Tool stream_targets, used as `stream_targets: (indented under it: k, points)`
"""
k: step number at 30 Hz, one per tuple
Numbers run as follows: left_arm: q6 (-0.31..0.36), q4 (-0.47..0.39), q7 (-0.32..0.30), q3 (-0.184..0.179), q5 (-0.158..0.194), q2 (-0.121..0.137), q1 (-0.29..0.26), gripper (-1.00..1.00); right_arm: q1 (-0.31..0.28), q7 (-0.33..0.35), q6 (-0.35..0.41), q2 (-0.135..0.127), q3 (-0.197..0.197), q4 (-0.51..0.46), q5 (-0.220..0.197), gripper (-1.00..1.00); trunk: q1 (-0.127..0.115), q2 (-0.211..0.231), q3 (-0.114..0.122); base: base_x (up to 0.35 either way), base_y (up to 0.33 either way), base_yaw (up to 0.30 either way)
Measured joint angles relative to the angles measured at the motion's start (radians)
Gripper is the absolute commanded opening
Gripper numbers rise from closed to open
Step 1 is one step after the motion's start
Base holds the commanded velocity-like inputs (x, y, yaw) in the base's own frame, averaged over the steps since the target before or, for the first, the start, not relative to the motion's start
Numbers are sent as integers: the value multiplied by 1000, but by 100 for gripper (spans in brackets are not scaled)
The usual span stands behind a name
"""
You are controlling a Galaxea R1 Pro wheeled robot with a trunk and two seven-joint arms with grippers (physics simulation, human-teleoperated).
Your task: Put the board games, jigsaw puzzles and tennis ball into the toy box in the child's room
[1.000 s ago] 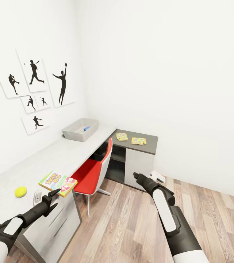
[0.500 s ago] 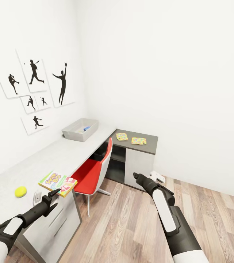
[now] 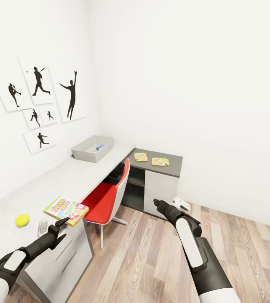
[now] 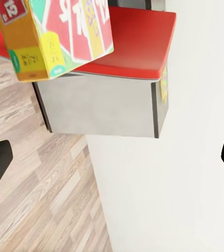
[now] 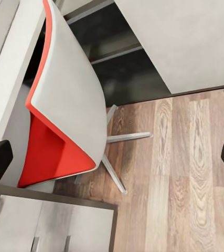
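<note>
The left pincer (image 3: 60,224) hangs over the near edge of the pale speckled worktop (image 3: 84,176), its dark fingers spread wide and empty, just short of the Skip-Bo board game (image 3: 66,210). That flat green box with red cards overhangs the worktop's edge; in the left wrist view its yellow side and red-printed face (image 4: 59,31) show above the red chair seat. The fuzzy yellow-green tennis ball (image 3: 22,220) rests on the worktop near the box, further from the edge.

The right pincer (image 3: 157,204) hovers above the wood-plank floor (image 3: 143,256), also spread apart and empty. Beyond it stands the chair (image 3: 109,195), a smooth grey shell with red lining on slim metal legs.

Farther along the worktop sits the toy box (image 3: 92,149), a light grey bin with sloping walls, something blue inside. Two jigsaw puzzles (image 3: 151,159), flat patterned sheets, lie side by side on the darker corner section of the worktop. Black sports silhouette pictures (image 3: 42,105) hang on the white wall.
</note>
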Motion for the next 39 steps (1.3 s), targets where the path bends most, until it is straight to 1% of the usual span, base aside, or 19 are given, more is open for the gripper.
stream_targets:
  k: [10,14,18,24,28,31,33,35,38,39]
  points:
    - [1,0,-5,1,1,3,0,100,0,0,0,0,0,-1,0,100,38,-70,-31,0,0,0]
    - [1,0,-45,2,0,3,0,100,0,0,0,0,1,-2,0,100,54,-98,-44,0,0,0]
    - [5,0,-106,1,-5,4,0,100,0,4,0,0,1,-5,0,100,69,-126,-57,0,0,0]
    - [10,0,-128,0,-8,3,0,100,3,24,2,-2,-2,-14,1,100,92,-168,-75,0,0,0]
    - [13,0,-132,-1,-11,3,0,100,32,43,17,-5,-6,-64,2,100,107,-196,-88,0,0,0]
    - [15,0,-133,-3,-12,3,0,100,73,65,32,-6,-8,-122,3,100,119,-217,-97,0,0,0]
    - [15,0,-132,-4,-12,0,0,100,89,91,37,-15,-9,-142,3,100,127,-231,-104,0,0,0]
    - [15,0,-126,-5,-10,-3,0,100,99,138,41,-40,-10,-154,2,100,134,-245,-110,0,0,0]
    - [15,3,-123,-5,-10,-3,0,100,102,178,42,-60,-10,-158,-6,100,146,-267,-119,0,0,0]
    - [15,6,-122,-5,-10,-3,0,100,103,203,43,-69,-10,-160,-16,100,150,-274,-123,0,0,0]
